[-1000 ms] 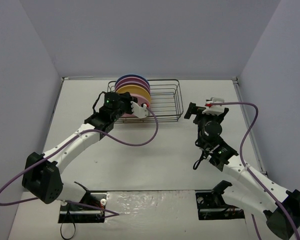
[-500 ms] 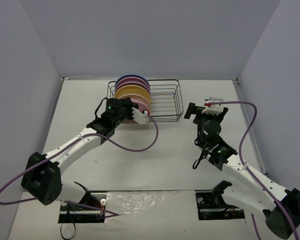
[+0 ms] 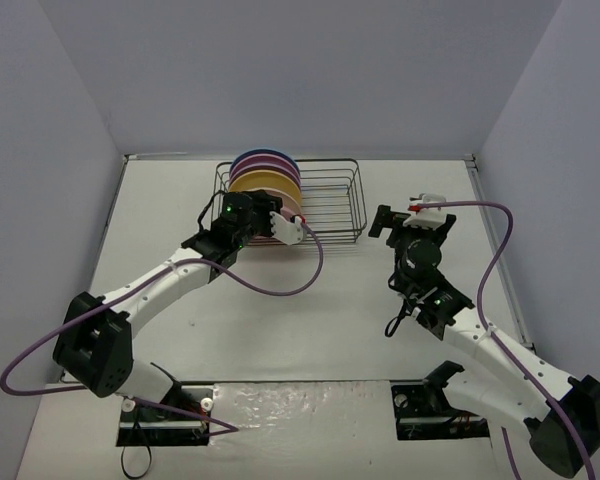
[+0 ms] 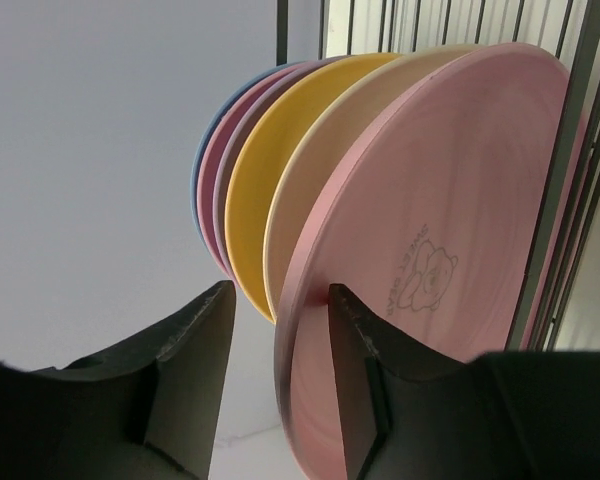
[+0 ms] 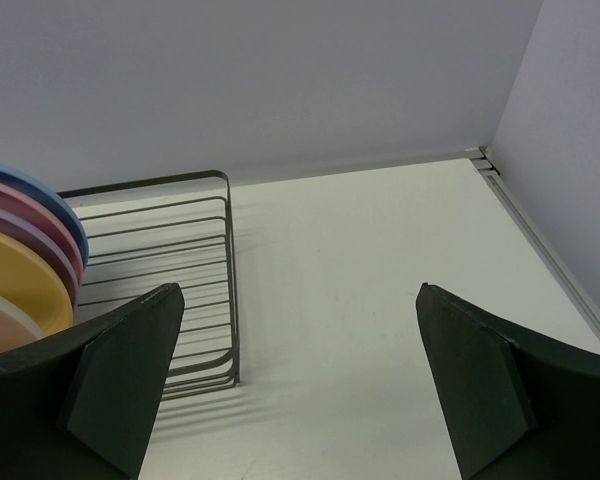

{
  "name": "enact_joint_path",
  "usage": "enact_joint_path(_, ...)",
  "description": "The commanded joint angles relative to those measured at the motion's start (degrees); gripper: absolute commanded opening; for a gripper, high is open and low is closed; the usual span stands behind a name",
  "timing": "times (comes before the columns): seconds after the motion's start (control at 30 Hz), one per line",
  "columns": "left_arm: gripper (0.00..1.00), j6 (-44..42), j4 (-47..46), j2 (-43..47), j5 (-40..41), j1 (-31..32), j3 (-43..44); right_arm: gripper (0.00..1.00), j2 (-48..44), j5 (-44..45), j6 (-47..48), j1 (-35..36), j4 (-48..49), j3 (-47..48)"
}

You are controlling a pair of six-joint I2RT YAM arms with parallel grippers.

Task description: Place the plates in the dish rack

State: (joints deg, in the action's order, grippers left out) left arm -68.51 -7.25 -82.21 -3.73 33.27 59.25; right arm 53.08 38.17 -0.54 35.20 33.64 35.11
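White-shelled, the left arm (image 3: 170, 275) reaches from the near-left corner across the desk (image 3: 330, 310) to the left end of the dish rack (image 3: 335, 200). A purple cable (image 3: 290, 287) loops off its wrist. The left gripper (image 3: 292, 228) sits at the front edge of the nearest pink plate (image 4: 430, 200). In the wrist view its jaws stand parted astride that plate's rim. One finger (image 4: 195, 340) is clear of the plate on the outer side, and the other lies against or just beside the plate's face, so the plate is not clamped.

All six plates (image 3: 265, 178) stand on edge in a tight row in the rack's left end. From the back they run blue (image 4: 197, 190), pink, purple, yellow-orange (image 4: 255, 190), cream (image 4: 310, 190), then the front pink one, which bears a faint emblem (image 4: 425, 275).

Further right, well apart from the black wire rack, the right gripper (image 5: 298, 300) hangs above the desk with its jaws spread wide and only bare desk between them. The rack's right end shows at the left of its wrist view.
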Motion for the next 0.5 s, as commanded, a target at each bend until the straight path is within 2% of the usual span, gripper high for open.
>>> enact_joint_path(0.0, 0.48, 2.3, -0.7, 1.5, -0.4, 0.5, 6.0, 1.00, -0.4, 0.9, -0.1, -0.5, 5.4, 1.5)
enact_joint_path(0.1, 0.52, 3.6, 0.2, 1.8, -0.7, 0.5, 7.6, 1.00, -0.4, 0.8, -0.1, -0.5, 5.5, 1.4)
enact_joint_path(0.2, 0.61, 4.6, 1.2, 2.1, -0.7, 0.5, 9.4, 1.00, -0.5, 0.7, -0.1, -0.6, 5.3, 1.5)
enact_joint_path(0.33, 0.81, 5.4, 3.1, 2.6, -1.1, 0.5, 11.3, 1.00, -1.0, 0.6, -0.1, -0.6, 5.3, 1.4)
enact_joint_path(0.47, 0.90, 7.0, 8.9, 3.7, -3.1, 0.5, 13.7, 1.00, -1.6, 0.6, -0.1, -0.8, 5.1, 1.3)
